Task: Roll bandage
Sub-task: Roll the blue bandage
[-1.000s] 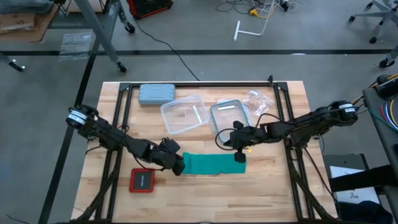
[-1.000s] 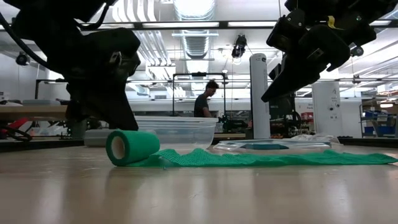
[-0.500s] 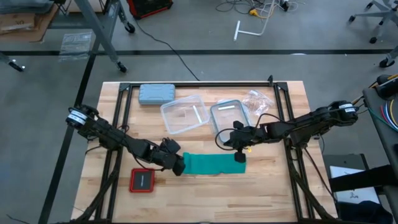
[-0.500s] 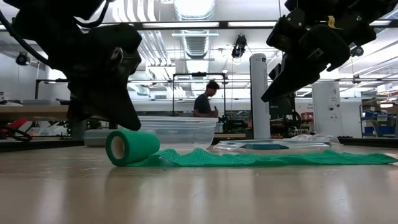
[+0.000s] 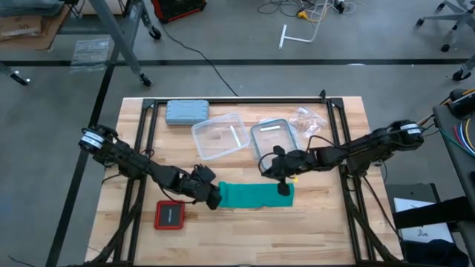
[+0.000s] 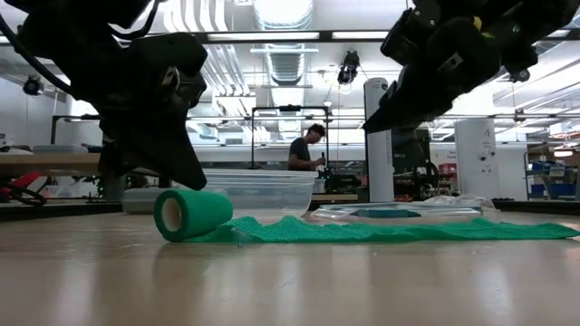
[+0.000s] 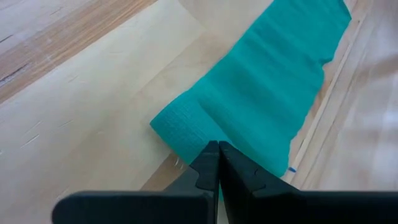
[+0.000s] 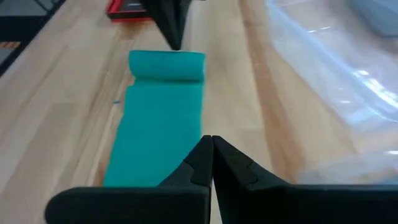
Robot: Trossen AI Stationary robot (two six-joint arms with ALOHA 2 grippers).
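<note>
Bandage (image 5: 256, 196) lies on the wooden tabletop (image 5: 319, 222), toward the front, between the two arms. Its left end is wound into a short roll (image 6: 191, 214); the rest runs flat as a teal-green band toward the right. In the low view the roll sits on its side with the open core facing the camera.

Left jaws (image 5: 211, 199): clenched, fingertips pressed together, nothing between them. They sit just beside the rolled end, right above it in the left wrist view (image 7: 218, 163); contact with the cloth cannot be told.

Right jaws (image 5: 284, 188): also clenched and empty, fingers meeting at the tips (image 8: 210, 152). They hang over the flat right end of the band, raised clear of the tabletop in the low view (image 6: 399, 95).

Behind the bandage: two clear plastic containers (image 5: 220, 136) (image 5: 273, 138) side by side, a grey-blue case (image 5: 186, 112) near the back left, a crumpled clear wrapper (image 5: 306, 119) back right. A red-framed black pad (image 5: 170, 216) lies front left.

A person (image 6: 308, 149) stands in the room beyond.
</note>
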